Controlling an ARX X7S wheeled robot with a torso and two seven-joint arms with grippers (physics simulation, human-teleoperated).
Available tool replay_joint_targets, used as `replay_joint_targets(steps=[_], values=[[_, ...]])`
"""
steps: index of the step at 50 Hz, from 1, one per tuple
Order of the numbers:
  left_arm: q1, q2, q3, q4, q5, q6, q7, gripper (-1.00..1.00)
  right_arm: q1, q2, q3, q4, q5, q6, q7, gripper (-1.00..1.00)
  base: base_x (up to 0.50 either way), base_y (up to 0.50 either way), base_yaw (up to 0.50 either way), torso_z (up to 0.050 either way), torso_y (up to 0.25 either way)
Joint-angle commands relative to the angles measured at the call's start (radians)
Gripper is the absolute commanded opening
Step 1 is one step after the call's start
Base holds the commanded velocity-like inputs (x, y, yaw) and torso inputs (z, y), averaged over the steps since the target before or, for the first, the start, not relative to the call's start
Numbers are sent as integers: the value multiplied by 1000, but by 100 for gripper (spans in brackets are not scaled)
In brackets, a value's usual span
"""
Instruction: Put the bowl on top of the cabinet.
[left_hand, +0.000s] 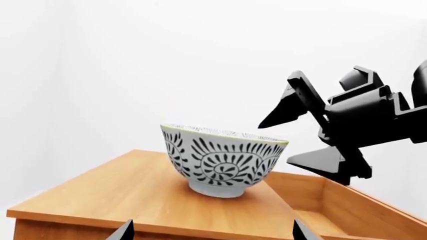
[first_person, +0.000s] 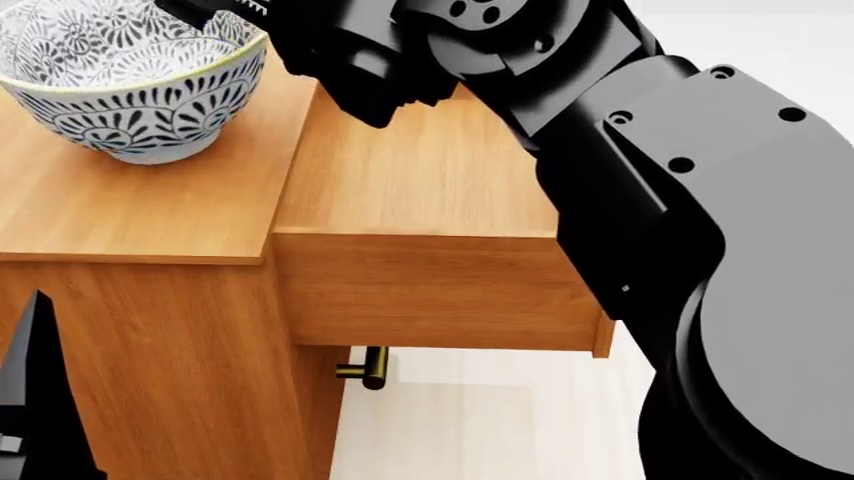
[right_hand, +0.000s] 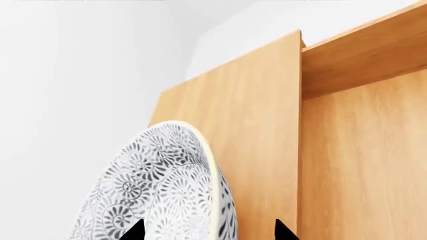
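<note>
**A:** Start with the left wrist view. Where is the bowl?

**B:** The bowl (left_hand: 223, 160) stands upright on its foot on the flat top of the cabinet (left_hand: 127, 192), near the edge where the top gives way to an open drawer (left_hand: 347, 207). The right gripper (left_hand: 280, 140) hangs just beside the bowl's rim, over the drawer side. Its two black fingers (left_hand: 293, 105) are spread, one above rim height and one lower, and neither touches the bowl.

**A:** And the left gripper?

**B:** Only two dark tips (left_hand: 122, 231) show at the frame edge, set wide apart with nothing between them.

**A:** Now the head view.

**B:** The bowl (first_person: 134, 85) sits on the cabinet top (first_person: 147, 205), toward its far part. The pulled-out drawer (first_person: 434, 290) juts out beside the top, and a brass handle (first_person: 367, 368) shows below it. The right arm (first_person: 641, 150) reaches across above the drawer toward the bowl; the fingers show at the frame's top. A dark piece of the left arm (first_person: 34, 400) shows at the lower corner.

**A:** Right wrist view?

**B:** The bowl (right_hand: 160, 185) fills the near part, patterned inside visible, resting on the cabinet's wood (right_hand: 247, 125). Two finger points (right_hand: 137, 231) stand apart, either side of the bowl's rim, not pressing it.
</note>
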Motion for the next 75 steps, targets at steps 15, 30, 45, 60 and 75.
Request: replay_joint_targets(steps=[15,30,45,60,75], values=[[-4,3,-11,2,-4,30,18,100,63,-18,-5,77,-43,61,-31,100,0,0,0,0,0],[-2,-2,0,-2,10,38,16,100,157,-8,-117,226,-128,174,-111,100,0,0,0,0,0],[18,13,50,-13,74,58,34,100,166,608,-95,-1019,-460,-360,328,100,0,0,0,0,0],[13,13,69,-14,82,55,31,100,-69,885,-172,-1526,-1061,-725,674,100,0,0,0,0,0],[5,26,108,-30,108,50,39,100,-262,937,-296,-1647,-1555,-709,1007,100,0,0,0,0,0]])
